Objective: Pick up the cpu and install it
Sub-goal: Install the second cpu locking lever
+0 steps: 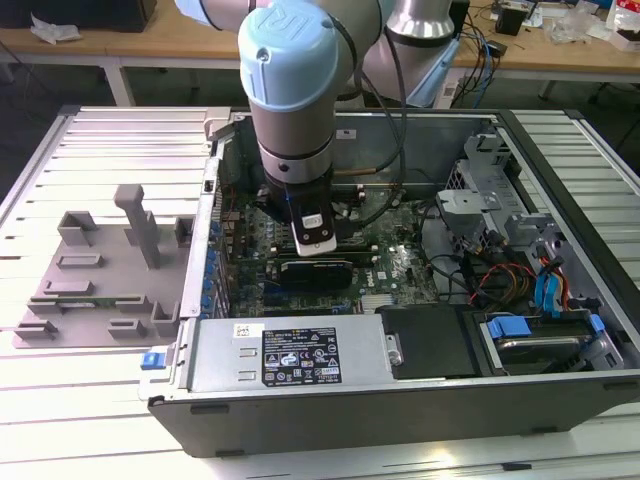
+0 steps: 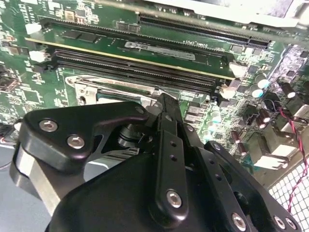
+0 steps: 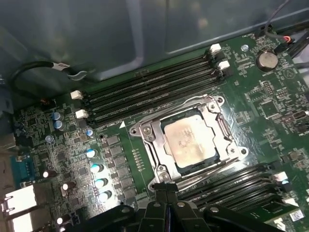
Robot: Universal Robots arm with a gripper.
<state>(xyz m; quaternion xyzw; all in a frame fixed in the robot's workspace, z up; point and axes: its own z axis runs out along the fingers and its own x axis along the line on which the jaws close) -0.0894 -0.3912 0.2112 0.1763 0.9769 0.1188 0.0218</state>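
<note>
The cpu (image 3: 189,140), a square chip with a silvery, smudged top plate, lies flat inside the metal socket frame (image 3: 145,131) on the green motherboard in the first wrist view. My gripper (image 3: 167,189) hovers just beside the socket's edge, its two black fingers pressed together with nothing between them. The second wrist view has the gripper (image 2: 163,102) from behind, tips over the socket's corner; the gripper body hides the chip. In the exterior view the arm's wrist (image 1: 292,150) reaches down into the open computer case (image 1: 400,410) over the board's middle.
Memory slots (image 3: 149,89) flank the socket, and one memory stick (image 2: 145,50) is seated. Capacitors (image 3: 96,168) stand near the socket. Case walls, cables and a drive cage (image 1: 540,340) crowd the exterior view's right. A grey moulded fixture (image 1: 100,280) sits outside the case on the slatted table.
</note>
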